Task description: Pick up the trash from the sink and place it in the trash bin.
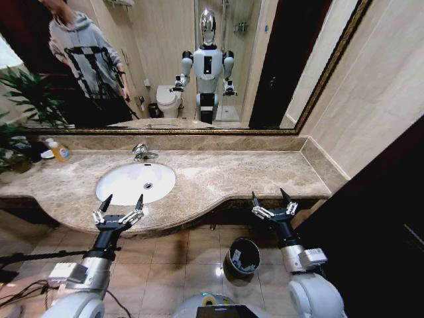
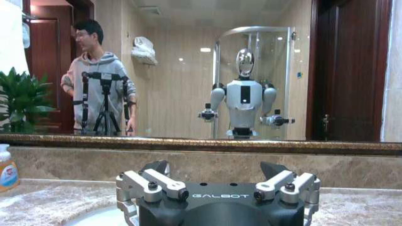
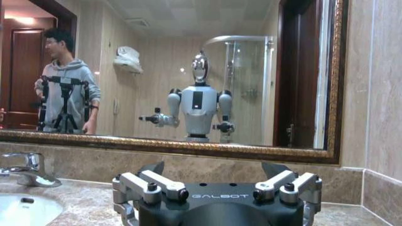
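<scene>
From the head view the left gripper (image 1: 122,202) hangs spread at the counter's (image 1: 218,179) front edge before the bare sink (image 1: 136,182), the right gripper (image 1: 271,197) spread too, above the bin (image 1: 243,257) holding trash (image 1: 250,267), while both wrist views face the mirror (image 2: 188,70).

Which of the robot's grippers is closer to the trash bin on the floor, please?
Right. The right gripper hangs open above the counter edge, just right of the trash bin. The left gripper is open at the sink front, farther left of the bin.

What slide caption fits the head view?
Both open hands, left hand and right hand, hover at the countertop edge; sink looks empty.
</scene>
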Tool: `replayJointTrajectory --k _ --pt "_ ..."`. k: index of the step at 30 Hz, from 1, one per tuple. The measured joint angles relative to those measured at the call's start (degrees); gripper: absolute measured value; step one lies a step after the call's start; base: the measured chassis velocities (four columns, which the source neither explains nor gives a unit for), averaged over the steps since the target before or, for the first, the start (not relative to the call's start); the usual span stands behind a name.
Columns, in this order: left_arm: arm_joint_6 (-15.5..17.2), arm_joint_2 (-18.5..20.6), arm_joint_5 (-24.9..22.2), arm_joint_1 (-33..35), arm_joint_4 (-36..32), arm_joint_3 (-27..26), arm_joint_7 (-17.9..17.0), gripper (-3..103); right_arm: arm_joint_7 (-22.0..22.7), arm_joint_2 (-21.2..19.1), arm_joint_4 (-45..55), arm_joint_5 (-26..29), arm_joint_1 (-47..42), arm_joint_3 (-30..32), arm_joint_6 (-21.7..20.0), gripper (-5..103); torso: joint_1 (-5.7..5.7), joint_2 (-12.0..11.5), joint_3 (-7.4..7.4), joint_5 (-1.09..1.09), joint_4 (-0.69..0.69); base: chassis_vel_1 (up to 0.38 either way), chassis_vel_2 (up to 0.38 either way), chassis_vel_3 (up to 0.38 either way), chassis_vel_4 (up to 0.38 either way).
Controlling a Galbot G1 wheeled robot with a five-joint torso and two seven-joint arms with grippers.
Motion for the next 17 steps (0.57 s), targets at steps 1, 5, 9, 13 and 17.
replayJointTrajectory --k 1,5,9,13,17 --pt "0.00 0.00 0.00 0.00 0.00 0.00 0.00 100 0.00 0.00 -0.02 0.01 0.01 0.00 0.00 100 0.00 0.00 0.00 0.00 0.00 0.000 0.000 0.000 0.000" --pt "0.00 0.00 0.00 0.00 0.00 0.00 0.00 100 0.00 0.00 -0.04 0.02 0.02 0.00 0.00 100 0.00 0.00 0.00 0.00 0.00 0.000 0.000 0.000 0.000" --pt "0.00 0.00 0.00 0.00 0.00 0.00 0.00 100 -0.01 0.00 -0.05 0.03 0.02 0.00 0.00 100 0.00 0.00 0.00 0.00 0.00 0.000 0.000 0.000 0.000" --pt "0.00 0.00 0.00 0.00 0.00 0.00 0.00 100 0.00 -0.01 -0.07 0.05 0.02 0.00 0.00 100 0.00 0.00 0.00 0.00 0.00 0.000 0.000 0.000 0.000" --pt "0.00 0.00 0.00 0.00 0.00 0.00 0.00 100 0.00 -0.01 -0.09 0.07 0.02 0.01 0.00 100 0.00 0.00 0.00 0.00 0.00 0.000 0.000 0.000 0.000"
